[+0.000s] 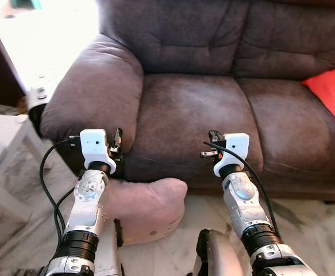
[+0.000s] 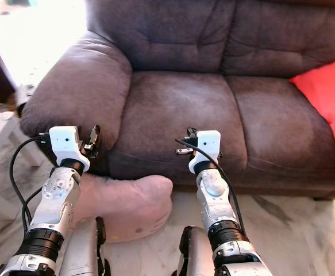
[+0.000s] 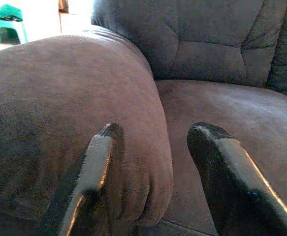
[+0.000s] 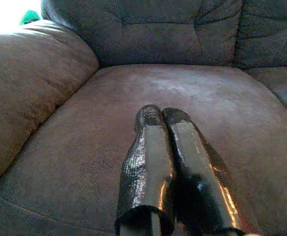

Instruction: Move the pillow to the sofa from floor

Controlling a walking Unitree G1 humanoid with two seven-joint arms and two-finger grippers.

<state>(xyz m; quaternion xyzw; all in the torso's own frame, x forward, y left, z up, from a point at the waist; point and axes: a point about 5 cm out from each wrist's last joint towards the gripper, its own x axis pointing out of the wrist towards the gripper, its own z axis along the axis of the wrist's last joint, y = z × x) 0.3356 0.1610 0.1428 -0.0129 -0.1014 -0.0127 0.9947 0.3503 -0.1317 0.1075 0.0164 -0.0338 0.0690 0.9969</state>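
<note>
A brown sofa [image 1: 213,103] with a padded armrest [image 1: 92,92] stands on a pale marbled floor [image 1: 311,230]. The pillow [image 1: 147,207], a soft, plump, pinkish cushion with a rounded corner, lies on the floor against the front of the sofa base, below the armrest and partly behind the left arm. A red cushion [image 1: 334,92] sits on the seat at the sofa's far right.

The head views show the pillow, the floor and both arms raised before the seat front. The left wrist view shows a green stool [image 3: 9,22] beyond the armrest.

The left gripper [image 3: 155,147] hangs in front of the armrest's end, its fingers [image 3: 101,162] spread apart and empty. The right gripper [image 4: 160,118] points over the seat cushion [image 4: 182,113], its fingers [image 4: 145,152] pressed together, holding nothing.
</note>
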